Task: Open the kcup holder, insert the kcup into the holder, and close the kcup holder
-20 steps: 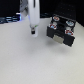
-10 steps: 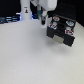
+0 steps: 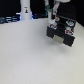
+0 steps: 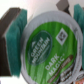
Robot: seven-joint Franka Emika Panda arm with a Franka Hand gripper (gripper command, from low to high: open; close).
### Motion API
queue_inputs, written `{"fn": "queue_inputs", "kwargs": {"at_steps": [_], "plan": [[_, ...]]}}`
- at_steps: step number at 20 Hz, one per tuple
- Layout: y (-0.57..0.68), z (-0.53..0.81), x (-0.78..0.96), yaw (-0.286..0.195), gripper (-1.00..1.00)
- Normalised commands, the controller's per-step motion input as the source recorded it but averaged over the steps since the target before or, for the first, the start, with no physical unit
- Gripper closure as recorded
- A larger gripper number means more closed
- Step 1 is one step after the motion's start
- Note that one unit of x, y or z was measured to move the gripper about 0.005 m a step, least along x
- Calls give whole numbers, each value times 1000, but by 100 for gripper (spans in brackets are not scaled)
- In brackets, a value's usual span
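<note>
The kcup (image 4: 47,44), a white pod with a green printed lid, fills the wrist view. My gripper (image 4: 44,22) is shut on it, with a green-padded finger (image 4: 14,31) on one side and the other finger (image 4: 69,9) opposite. In the exterior view, the gripper (image 3: 51,15) hangs just above the back edge of the kcup holder (image 3: 61,32). That holder is a black boxy unit at the exterior view's right, with light round spots on its upper part. The pod is too small and blurred to make out there.
A tall white bottle-like post (image 3: 25,8) stands at the back on the exterior view's left. Dark clutter (image 3: 7,20) lines the rear edge. The pale table surface (image 3: 30,57) spreads in front of the holder.
The arm has travelled toward the exterior view's right and farther back, from mid-table to just above the black holder. The holder has stayed in place.
</note>
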Motion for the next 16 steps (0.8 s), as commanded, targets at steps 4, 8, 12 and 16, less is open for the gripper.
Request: {"fn": "queue_inputs", "kwargs": {"at_steps": [4, 8, 12, 16], "plan": [[671, 142, 88, 16, 100], [629, 50, -8, 27, 100], [595, 61, -63, 27, 100], [548, 15, 159, 38, 100]]}}
